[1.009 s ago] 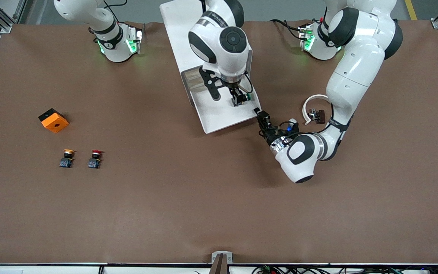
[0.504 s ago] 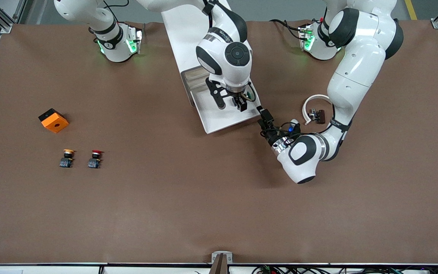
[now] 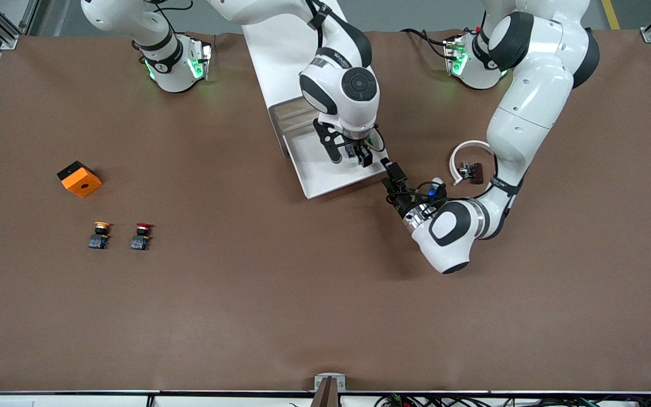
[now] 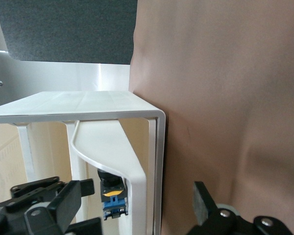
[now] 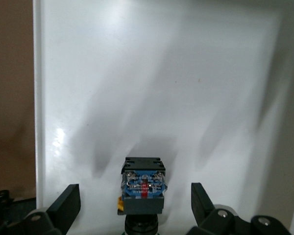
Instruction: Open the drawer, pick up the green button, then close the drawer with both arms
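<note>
The drawer (image 3: 325,172) stands pulled out of the white cabinet (image 3: 280,45). Inside it lies the button (image 5: 143,188), its blue base toward the right wrist camera and a sliver of green cap showing. My right gripper (image 5: 136,208) hangs just over it, open, one finger on each side and not touching it. At the drawer's corner toward the left arm's end sits my left gripper (image 3: 391,174), also open. In the left wrist view the drawer's curved white handle (image 4: 134,178) and the button (image 4: 111,198) lie ahead, between its spread fingers (image 4: 68,200).
An orange block (image 3: 79,178) lies toward the right arm's end. Nearer the front camera than it stand a yellow-capped button (image 3: 99,234) and a red-capped button (image 3: 142,236). A white ring with a dark part (image 3: 467,164) lies beside the left arm.
My left gripper has opened, let go of the drawer's front and drawn back slightly. The right gripper has shifted over the drawer toward its front, coming down around the button.
</note>
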Motion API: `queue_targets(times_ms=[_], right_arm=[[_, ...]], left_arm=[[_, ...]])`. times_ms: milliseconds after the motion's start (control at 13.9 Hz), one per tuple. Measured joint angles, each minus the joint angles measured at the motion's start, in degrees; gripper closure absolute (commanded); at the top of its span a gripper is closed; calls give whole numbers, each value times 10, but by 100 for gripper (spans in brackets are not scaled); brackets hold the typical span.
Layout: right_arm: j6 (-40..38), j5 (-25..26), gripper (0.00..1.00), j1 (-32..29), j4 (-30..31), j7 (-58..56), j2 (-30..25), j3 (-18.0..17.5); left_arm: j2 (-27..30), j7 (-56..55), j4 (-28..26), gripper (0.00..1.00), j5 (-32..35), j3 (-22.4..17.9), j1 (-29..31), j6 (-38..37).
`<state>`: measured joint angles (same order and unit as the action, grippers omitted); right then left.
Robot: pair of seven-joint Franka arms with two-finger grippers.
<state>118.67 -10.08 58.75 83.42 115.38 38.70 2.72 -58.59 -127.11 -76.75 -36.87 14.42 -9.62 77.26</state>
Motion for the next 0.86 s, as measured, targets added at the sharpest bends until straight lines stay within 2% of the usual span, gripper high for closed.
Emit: queue_targets(times_ms=[144,216,288,432,504,865], right_arm=[[1,0,0,2,0,0,8,0],[2,0,3,3,0,-1,11,0],[2,0,28,4,0,-4,14,0],[3,0,87,7,0,-12,15,0],[3,0,100,7,-1,-14,15,0],[6,0,100,8,-10,-38,15,2]], left_arm=[[5,46,6,0,0,0,3,0],[13,82,9,0,0,0,5,0],[25,117,11,0,0,0,7,0],[47,179,11,0,21,-1,10,1],[55,223,11,0,48,-1,9,6],[88,472,11,0,154,-1,10,94]])
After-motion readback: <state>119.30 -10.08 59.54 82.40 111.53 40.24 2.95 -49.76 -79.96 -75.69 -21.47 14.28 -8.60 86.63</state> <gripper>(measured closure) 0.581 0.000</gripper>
